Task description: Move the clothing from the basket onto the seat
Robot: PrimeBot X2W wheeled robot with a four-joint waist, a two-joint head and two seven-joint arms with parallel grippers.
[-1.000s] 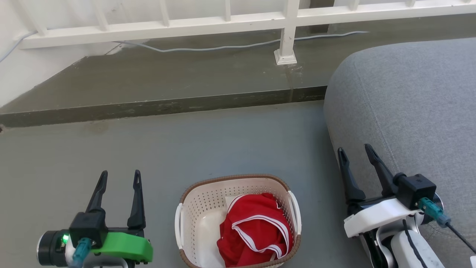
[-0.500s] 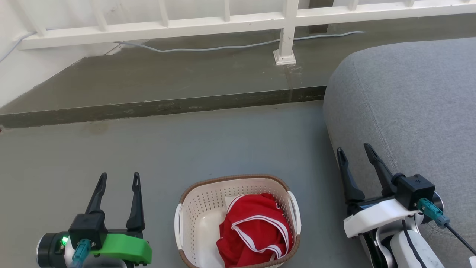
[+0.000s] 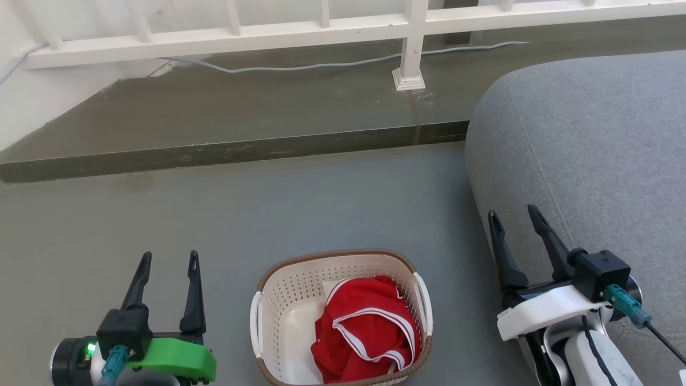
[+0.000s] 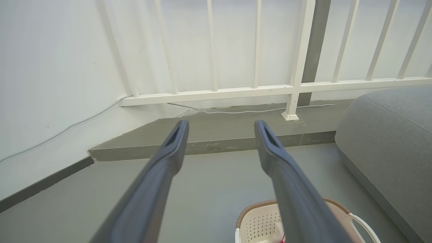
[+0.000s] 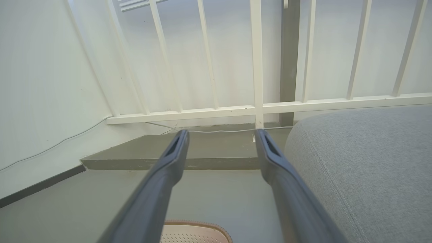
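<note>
Red clothing (image 3: 367, 329) with white stripe trim lies bunched in the cream perforated basket (image 3: 278, 305), which stands on the floor at the bottom centre of the head view. The basket's brown rim (image 4: 251, 207) also peeks into the left wrist view, and the basket rim (image 5: 197, 224) into the right wrist view. The big grey seat (image 3: 589, 155) fills the right side; seat (image 4: 395, 141), seat (image 5: 364, 162). My left gripper (image 3: 167, 261) is open to the left of the basket, empty. My right gripper (image 3: 513, 215) is open at the seat's near edge, right of the basket. Left gripper (image 4: 221, 128) and right gripper (image 5: 221, 136) hold nothing.
A raised concrete step (image 3: 241, 153) crosses the floor beyond the basket. Behind it runs a white railing (image 3: 214, 37) with a post base (image 3: 408, 80) and a grey cable (image 3: 300, 67) along the ledge. A white wall (image 4: 50, 84) closes the left side.
The head view has shifted slightly, so the basket sits a few pixels higher and further left. Both grippers stay open and nearly still; the clothing has not moved.
</note>
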